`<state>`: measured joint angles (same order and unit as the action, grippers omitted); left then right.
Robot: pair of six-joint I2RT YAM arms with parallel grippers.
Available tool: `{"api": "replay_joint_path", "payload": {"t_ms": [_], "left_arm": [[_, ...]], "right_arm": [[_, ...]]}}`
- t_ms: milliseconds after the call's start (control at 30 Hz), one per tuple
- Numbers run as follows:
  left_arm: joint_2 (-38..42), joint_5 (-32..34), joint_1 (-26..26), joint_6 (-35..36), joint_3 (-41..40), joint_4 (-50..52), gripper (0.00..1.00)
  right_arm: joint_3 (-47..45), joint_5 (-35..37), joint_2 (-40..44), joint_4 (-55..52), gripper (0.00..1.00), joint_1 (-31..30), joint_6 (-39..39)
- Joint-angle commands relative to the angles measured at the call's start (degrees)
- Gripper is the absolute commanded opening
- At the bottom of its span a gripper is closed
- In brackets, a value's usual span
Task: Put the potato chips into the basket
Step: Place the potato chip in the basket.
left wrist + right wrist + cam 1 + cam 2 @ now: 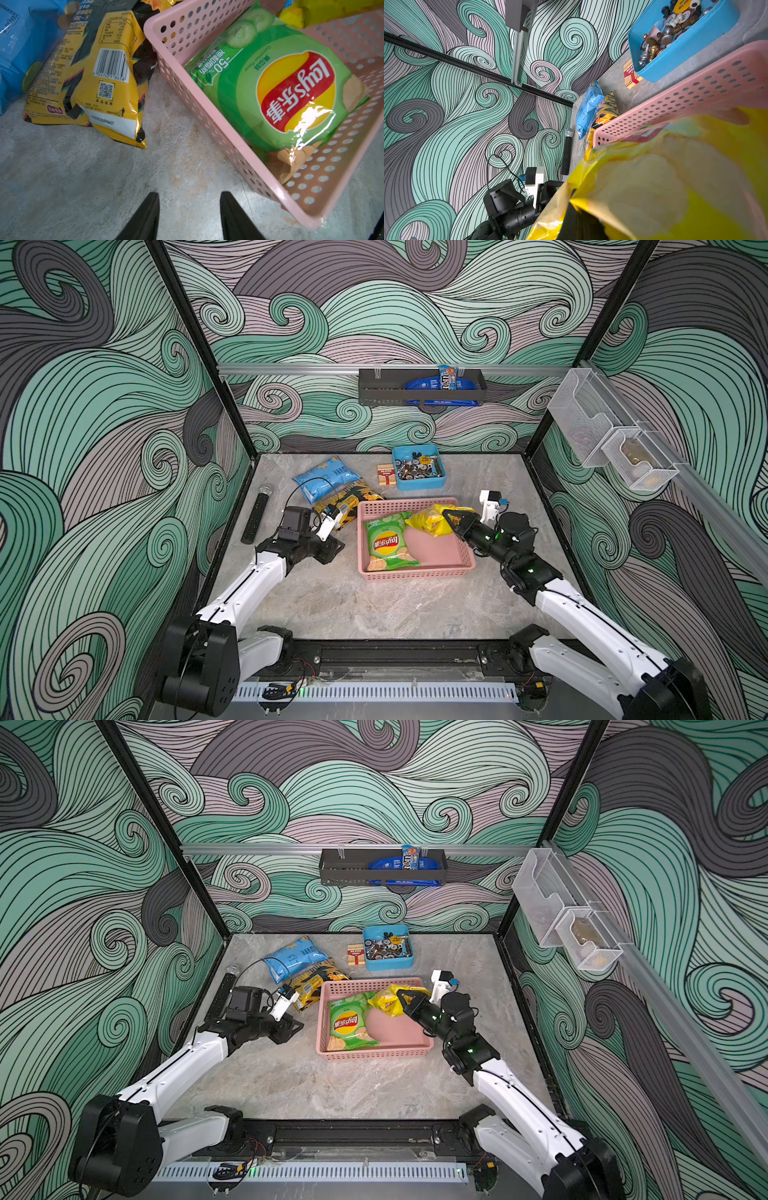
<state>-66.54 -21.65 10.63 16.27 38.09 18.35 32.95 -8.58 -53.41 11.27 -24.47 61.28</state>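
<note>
The right tool (446, 517) was clamped together on an edge of the yellow bag (430, 521), which hung over the far right part of the pink basket (415, 573). In the right wrist view its crinkled foil filled much of the frame in front of the basket's perforated wall. Whether the bag touched the basket's floor could not be told. 1 bag lay flat inside, the green bag (388, 545), logo up along the basket's left side, its far corner just beside the yellow bag.

The left tool (189, 195) had its jaws apart, roughly halfway, with nothing between them. It was low over the bare counter (374, 605), just outside the basket's left wall.

The other 2 bags lay on the counter beyond it. The black-and-yellow bag (108, 79) was barcode side up, just beside the basket's far left corner. The light blue bag (326, 481) lay against it on the far side.

Farther back, a blue tray (419, 486) of small pieces stood just beside a red-and-cream box (385, 475). A black microphone (257, 516) lay near the left wall.
</note>
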Motion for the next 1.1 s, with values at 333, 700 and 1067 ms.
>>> {"api": "replay_joint_path", "payload": {"t_ms": [333, 700, 1067], "left_arm": [[0.1, 0.2, -0.26, 0.46, -0.03, -0.27, 0.5], [0.1, 0.12, -0.26, 0.43, -0.08, -0.15, 0.5], [0.14, -0.1, -0.26, 0.51, -0.04, -0.21, 0.5]], "right_arm": [[-2.14, 4.86, -6.52, 11.07, 0.0, -0.76, -0.22], [-3.85, 5.07, -4.13, 5.64, 0.3, -2.37, -4.4], [1.64, 4.32, 8.82, -12.15, 0.45, -2.45, -11.84]]}}
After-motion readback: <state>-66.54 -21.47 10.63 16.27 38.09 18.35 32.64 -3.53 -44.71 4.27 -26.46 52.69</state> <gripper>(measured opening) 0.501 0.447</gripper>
